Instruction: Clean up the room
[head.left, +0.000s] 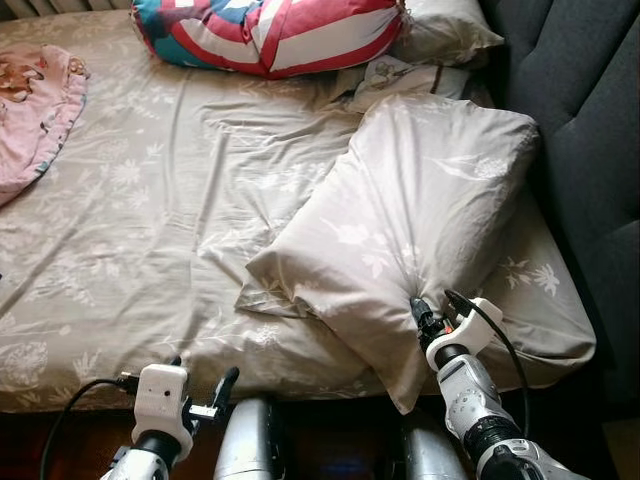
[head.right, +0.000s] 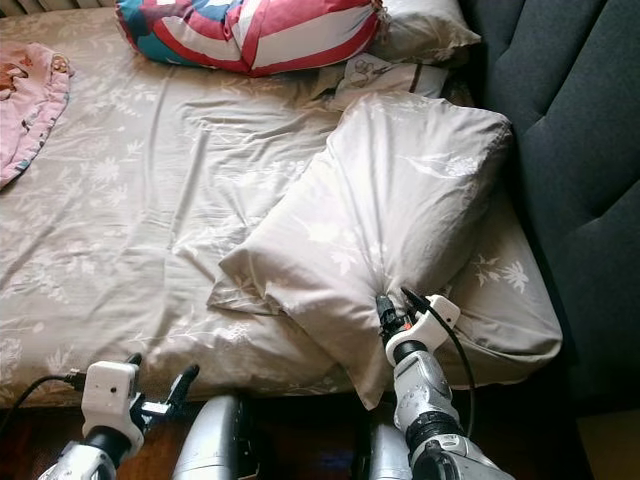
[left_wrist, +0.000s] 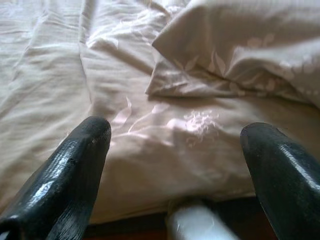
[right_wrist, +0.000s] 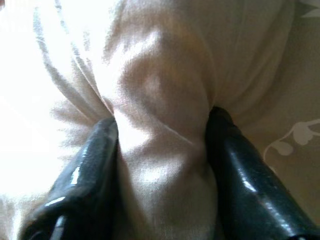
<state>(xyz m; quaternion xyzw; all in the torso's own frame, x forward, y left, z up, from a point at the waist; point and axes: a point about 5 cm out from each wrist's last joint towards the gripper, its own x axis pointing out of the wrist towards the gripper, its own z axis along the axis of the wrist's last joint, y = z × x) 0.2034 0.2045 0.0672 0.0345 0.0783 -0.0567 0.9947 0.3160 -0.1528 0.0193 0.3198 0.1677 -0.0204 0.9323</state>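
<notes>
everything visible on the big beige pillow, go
The pillow is large and soft, in a beige cotton-looking case with a faint pale leaf print, wrinkled. It lies diagonally on the bed near the dark headboard, its near end hanging past the mattress edge. The right claw is shut on a bunched fold at its near edge, creases radiating from the pinch.

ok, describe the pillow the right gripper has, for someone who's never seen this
On the bed, beside the dark headboard, lies a big beige leaf-print pillow. The right gripper pinches its near edge. Unlike the striped red-white-blue cushion farther back, it matches the sheet.
</notes>
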